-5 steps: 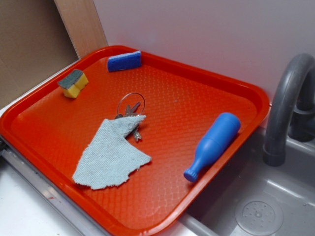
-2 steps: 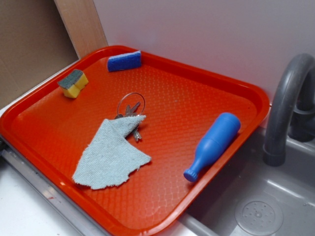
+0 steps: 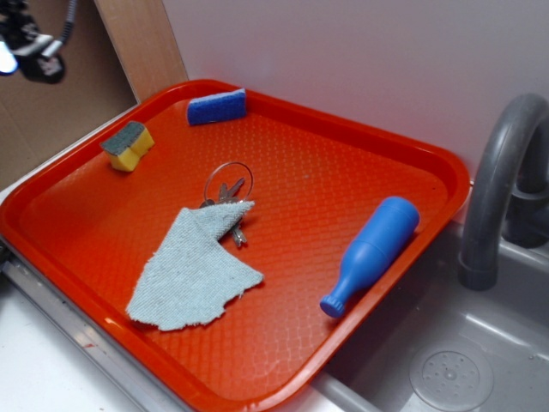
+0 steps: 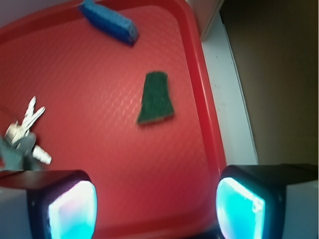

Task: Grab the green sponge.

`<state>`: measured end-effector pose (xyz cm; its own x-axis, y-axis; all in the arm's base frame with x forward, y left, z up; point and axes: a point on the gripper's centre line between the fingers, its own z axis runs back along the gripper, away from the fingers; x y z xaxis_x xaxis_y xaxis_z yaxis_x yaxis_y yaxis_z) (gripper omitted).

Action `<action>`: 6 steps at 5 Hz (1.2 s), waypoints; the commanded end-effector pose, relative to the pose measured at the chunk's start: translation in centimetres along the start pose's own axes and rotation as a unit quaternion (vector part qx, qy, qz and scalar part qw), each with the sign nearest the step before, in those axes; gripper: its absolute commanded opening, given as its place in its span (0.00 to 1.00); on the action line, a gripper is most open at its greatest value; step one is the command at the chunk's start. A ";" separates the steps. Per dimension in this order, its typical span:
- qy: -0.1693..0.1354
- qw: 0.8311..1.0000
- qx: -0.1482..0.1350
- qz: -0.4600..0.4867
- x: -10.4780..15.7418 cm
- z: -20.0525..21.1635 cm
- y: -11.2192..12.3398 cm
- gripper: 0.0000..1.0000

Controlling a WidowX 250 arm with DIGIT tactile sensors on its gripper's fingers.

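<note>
The green sponge (image 3: 129,145), a small yellow block with a dark grey-green top, lies near the left rim of the red tray (image 3: 369,137). From the wrist view only its green top (image 4: 155,97) shows, well ahead of my fingers. My gripper (image 4: 156,211) hangs high above the tray, open, with nothing between its two glowing cyan pads (image 4: 75,211). In the exterior view just a dark piece of the gripper (image 3: 30,45) pokes in at the top left corner, above and left of the sponge.
A blue sponge (image 3: 216,106) sits at the tray's far rim. Keys on a ring (image 3: 227,193) and a grey-blue cloth (image 3: 194,268) lie mid-tray. A blue toy bottle (image 3: 371,254) lies at the right. A grey sink (image 3: 446,360) and faucet (image 3: 497,180) stand to the right.
The gripper has entered the exterior view at the top left corner; earlier it was out of view. Nothing on the tray has moved.
</note>
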<state>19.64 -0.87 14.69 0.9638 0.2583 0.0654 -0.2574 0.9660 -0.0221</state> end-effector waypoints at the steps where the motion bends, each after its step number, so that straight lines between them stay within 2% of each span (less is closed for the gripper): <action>1: 0.001 1.000 0.014 -0.014 3.4 -4.9 -2.3 1.00; 2: 0.023 0.999 0.018 -0.017 4.3 -7.9 -2.1 1.00; 4: 0.066 0.997 0.045 0.019 4.8 -11.5 2.0 1.00; 5: 0.075 0.997 0.031 0.019 4.7 -12.2 3.1 1.00; 6: 0.079 0.996 0.039 0.004 4.6 -12.4 2.2 0.00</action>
<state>24.48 2.50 2.71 0.9513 0.2881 -0.1101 -0.2822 0.9571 0.0664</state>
